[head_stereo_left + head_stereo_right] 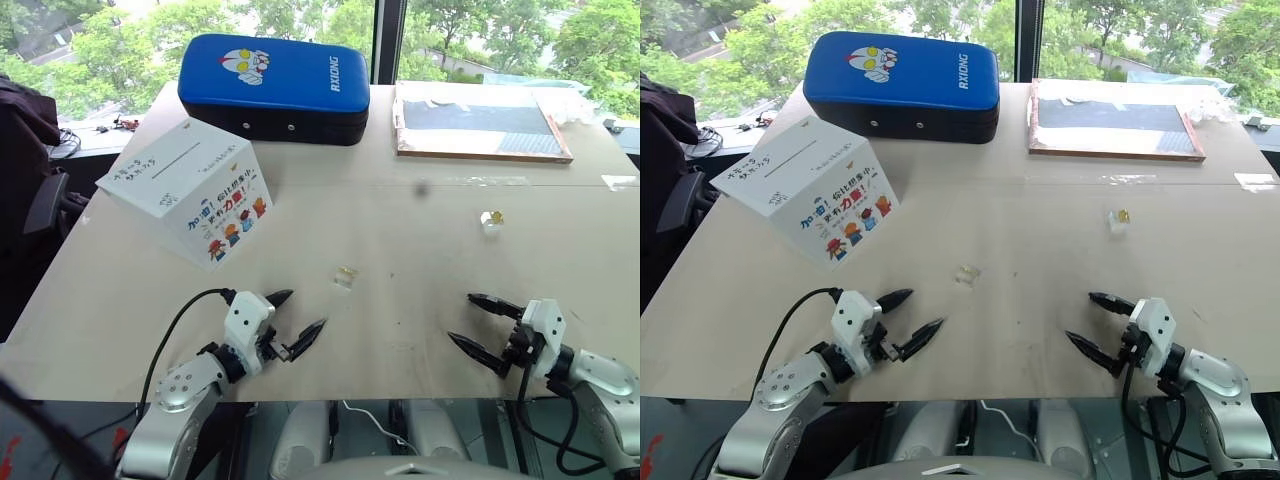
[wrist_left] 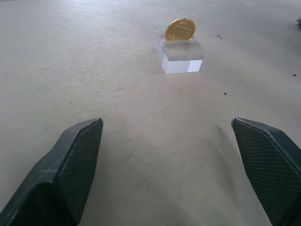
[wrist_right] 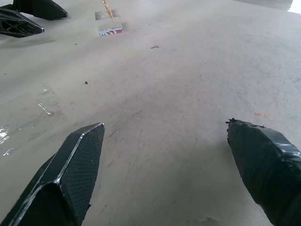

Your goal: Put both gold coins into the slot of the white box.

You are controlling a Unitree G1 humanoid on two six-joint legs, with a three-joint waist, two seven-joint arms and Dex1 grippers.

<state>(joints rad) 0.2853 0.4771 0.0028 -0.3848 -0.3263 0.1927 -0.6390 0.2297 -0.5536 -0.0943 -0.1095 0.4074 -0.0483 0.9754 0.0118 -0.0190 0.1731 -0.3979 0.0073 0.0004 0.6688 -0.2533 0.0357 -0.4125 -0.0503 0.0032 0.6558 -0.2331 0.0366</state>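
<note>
The white box (image 1: 190, 200) with cartoon children stands tilted at the table's left, its dark slot (image 1: 175, 158) on the upper white face. One gold coin (image 1: 346, 271) stands upright on a small clear block (image 2: 178, 59) at mid-table, just ahead and to the right of my open left gripper (image 1: 301, 313); the left wrist view shows that gold coin (image 2: 180, 29) face-on. The second gold coin (image 1: 496, 215) rests on another clear block (image 1: 488, 223) further right and back. My right gripper (image 1: 463, 320) hovers open and empty near the front edge.
A blue padded case (image 1: 272, 85) lies behind the box. A wood-framed dark board (image 1: 480, 125) sits at the back right, with a strip of clear tape (image 1: 620, 181) near the right edge. A black chair (image 1: 30, 150) stands beside the table's left side.
</note>
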